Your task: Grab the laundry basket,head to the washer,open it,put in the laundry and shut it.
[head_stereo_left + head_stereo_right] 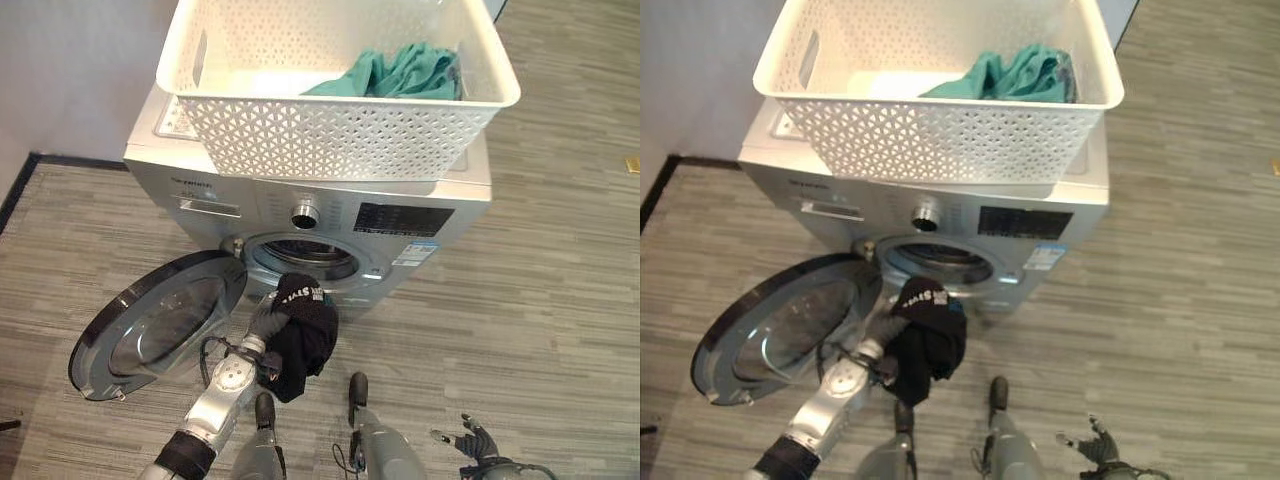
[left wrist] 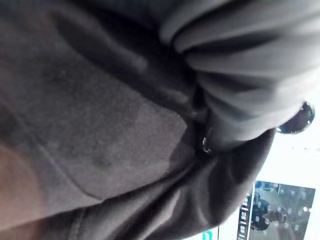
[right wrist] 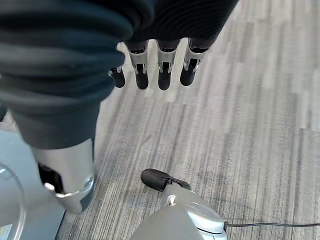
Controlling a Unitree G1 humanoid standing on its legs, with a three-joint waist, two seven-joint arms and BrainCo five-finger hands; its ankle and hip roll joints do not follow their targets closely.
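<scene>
So far we have the basket [image 1: 330, 130] on the washer [image 1: 420, 215], its door [image 1: 160, 325] open, our left robot hand [image 1: 272, 318] clutching a black garment [image 1: 303, 335] at the drum mouth, teal laundry [image 1: 400, 72] still in the basket, right robot hand [image 3: 160, 70] relaxed and empty.

Grey striped plank floor [image 1: 560, 260], pale wall [image 1: 70, 70], dark skirting [image 1: 60, 162]

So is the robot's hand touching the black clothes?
Touching. In the left eye view the black clothes hang bunched over the left hand by the washer opening, and the left wrist view has dark cloth pressed right against it.
</scene>
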